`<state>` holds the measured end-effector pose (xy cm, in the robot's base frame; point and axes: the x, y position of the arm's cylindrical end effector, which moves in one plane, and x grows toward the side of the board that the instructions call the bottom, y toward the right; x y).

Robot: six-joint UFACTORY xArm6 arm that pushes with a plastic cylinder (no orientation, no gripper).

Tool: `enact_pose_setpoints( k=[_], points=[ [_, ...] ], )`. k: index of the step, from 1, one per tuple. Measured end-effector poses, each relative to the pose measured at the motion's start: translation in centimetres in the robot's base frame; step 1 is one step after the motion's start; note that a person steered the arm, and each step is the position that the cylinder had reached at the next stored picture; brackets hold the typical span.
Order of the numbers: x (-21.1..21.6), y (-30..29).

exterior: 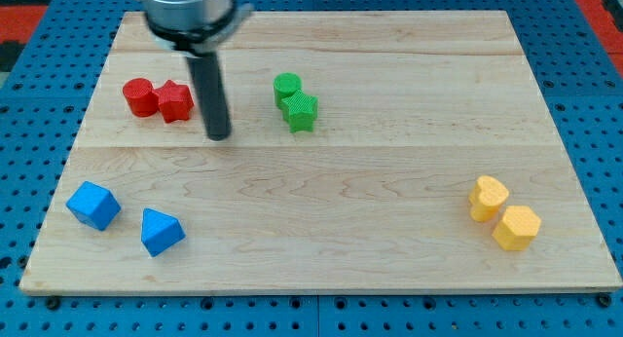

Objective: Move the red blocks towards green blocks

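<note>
— Where do the red blocks sit?

— Far left of the table [389, 269]: a red cylinder [139, 96] touching a red star-like block [175, 101]. My tip [219, 135] rests just right of them, between them and the green pair, a green cylinder [287, 87] touching a green star-like block [301, 112].

— Any fingers?

— None; only a rod, so nothing opens or closes.

— How will they handle?

— Probably light, stiff, quick to slide and spin. I judge the push belongs on their left faces, centred, so my tip must first go round them.
</note>
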<state>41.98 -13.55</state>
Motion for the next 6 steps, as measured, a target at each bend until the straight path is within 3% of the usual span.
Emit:
enact_pose_setpoints(
  k=[2, 3, 6],
  points=[
    [-1.5, -12.2],
    [-5.2, -15.0],
    [-3.0, 1.0]
  ],
)
